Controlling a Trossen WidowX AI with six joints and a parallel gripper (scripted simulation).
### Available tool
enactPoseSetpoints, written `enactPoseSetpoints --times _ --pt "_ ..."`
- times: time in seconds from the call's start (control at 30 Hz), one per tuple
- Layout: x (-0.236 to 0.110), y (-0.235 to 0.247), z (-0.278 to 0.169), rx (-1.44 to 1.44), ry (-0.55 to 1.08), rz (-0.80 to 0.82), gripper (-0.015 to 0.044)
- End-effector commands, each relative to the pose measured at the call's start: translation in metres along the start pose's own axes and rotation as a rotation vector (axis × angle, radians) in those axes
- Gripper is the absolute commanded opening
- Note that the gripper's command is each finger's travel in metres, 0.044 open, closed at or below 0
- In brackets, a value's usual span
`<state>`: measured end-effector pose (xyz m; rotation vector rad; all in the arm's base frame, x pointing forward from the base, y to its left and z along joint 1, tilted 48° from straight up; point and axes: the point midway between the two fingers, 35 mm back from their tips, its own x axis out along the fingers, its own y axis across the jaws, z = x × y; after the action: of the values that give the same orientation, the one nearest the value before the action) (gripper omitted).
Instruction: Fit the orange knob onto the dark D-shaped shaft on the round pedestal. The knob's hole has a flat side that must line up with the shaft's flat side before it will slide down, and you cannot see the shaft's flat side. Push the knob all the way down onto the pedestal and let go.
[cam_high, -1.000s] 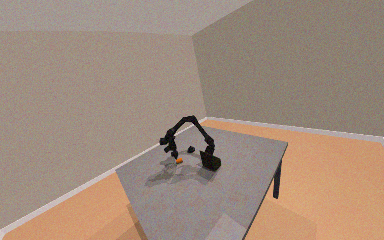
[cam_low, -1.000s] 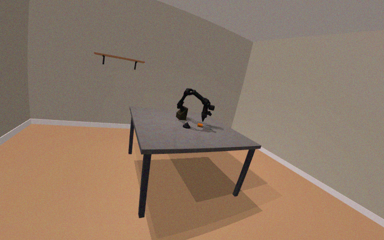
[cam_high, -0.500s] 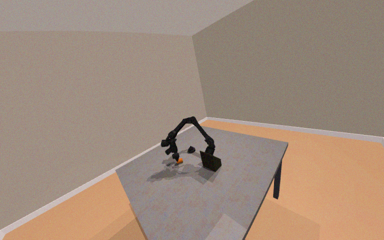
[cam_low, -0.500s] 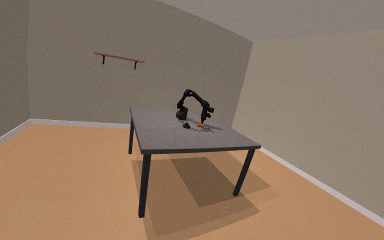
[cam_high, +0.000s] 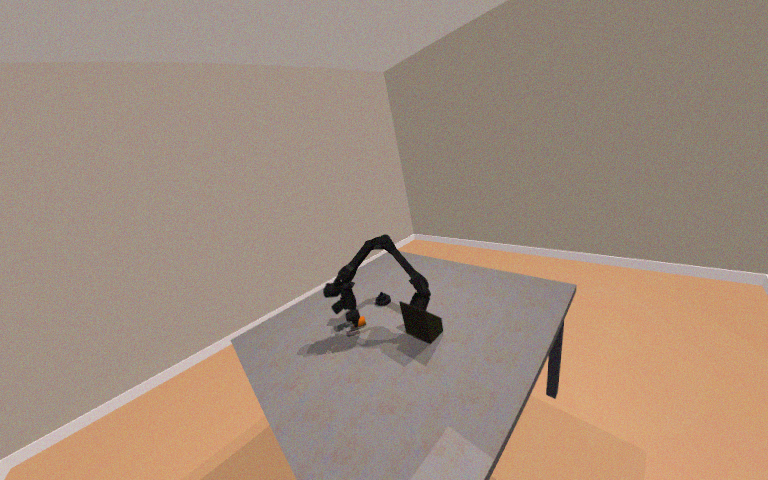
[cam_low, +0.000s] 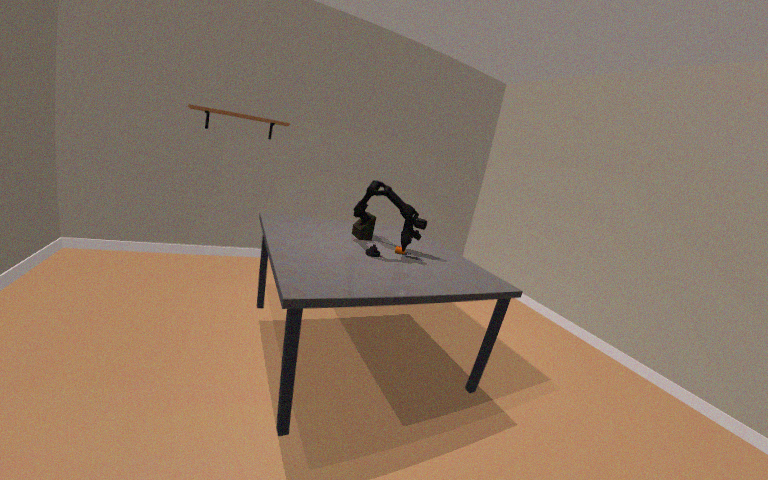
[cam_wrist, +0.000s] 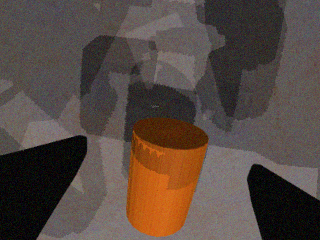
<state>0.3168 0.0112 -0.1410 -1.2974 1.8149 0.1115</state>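
Note:
The orange knob (cam_high: 361, 320) (cam_low: 399, 249) (cam_wrist: 163, 180) is a short cylinder resting on the grey table (cam_high: 464, 362) (cam_low: 317, 274). My gripper (cam_high: 354, 318) (cam_low: 403, 244) (cam_wrist: 168, 159) is open and lowered around it. In the wrist view one dark finger is on each side of the knob, with a gap to each. The dark round pedestal with its shaft (cam_high: 383, 297) (cam_low: 372, 251) stands apart on the table, between the knob and the arm's base. The shaft's flat side does not show.
The arm's dark base block (cam_high: 420, 323) (cam_low: 363, 228) sits on the table behind the pedestal. The knob lies well in from the table's edges. A wooden shelf (cam_low: 237, 115) hangs on the far wall.

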Motion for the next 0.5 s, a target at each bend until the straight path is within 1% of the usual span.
enactPoseSetpoints --times 0.0,0.27,0.47 --pt "0.008 0.001 -0.002 -0.006 0.008 0.0 0.044" --pt "0.019 0.001 -0.003 -0.006 0.009 -0.001 0.044" --pt "0.019 0.001 -0.003 -0.006 0.009 -0.001 0.0282"
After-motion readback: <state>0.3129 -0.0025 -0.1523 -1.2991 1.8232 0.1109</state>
